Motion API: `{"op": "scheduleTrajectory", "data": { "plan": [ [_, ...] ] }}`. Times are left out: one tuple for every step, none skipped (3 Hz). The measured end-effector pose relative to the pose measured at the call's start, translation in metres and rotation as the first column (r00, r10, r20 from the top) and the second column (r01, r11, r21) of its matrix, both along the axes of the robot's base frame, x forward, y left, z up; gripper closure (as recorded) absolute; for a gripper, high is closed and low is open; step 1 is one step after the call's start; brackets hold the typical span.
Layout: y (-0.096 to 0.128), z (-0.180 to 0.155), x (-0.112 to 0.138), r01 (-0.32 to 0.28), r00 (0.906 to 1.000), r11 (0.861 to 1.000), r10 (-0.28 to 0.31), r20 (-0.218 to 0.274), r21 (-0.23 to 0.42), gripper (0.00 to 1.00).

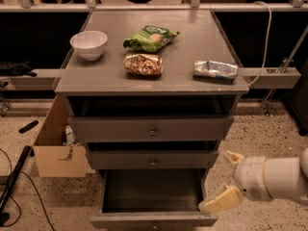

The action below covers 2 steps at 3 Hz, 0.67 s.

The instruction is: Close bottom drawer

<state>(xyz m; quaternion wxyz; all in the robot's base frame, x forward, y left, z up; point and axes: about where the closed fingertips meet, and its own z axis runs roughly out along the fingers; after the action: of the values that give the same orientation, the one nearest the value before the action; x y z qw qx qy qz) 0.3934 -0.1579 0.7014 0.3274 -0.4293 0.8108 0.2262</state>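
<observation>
At the bottom centre of the frame the bottom drawer (144,221) stands pulled out, its dark box exposed. Just beside its right front corner, at lower right, the gripper (227,179) is spread wide and holds nothing. Above are the mid-width drawer (153,160) and the widest drawer (152,128). On the cabinet top (183,76) sit a white bowl (89,44) and three snack packets.

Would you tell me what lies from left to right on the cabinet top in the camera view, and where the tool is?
White bowl, green snack bag with a brown one in front, silver packet; the tool hovers low on the right, beside the open bottom drawer.
</observation>
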Motion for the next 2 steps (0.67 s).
{"op": "scheduleTrajectory", "data": {
  "plan": [
    [-0.0101,-0.0458,-0.0002,0.103,0.9943,0.994,-0.103,-0.026,-0.025,0.0],
    [-0.0045,-0.044,-0.0019,0.085,0.9962,0.996,-0.085,-0.018,-0.014,0.0]
  ]
}}
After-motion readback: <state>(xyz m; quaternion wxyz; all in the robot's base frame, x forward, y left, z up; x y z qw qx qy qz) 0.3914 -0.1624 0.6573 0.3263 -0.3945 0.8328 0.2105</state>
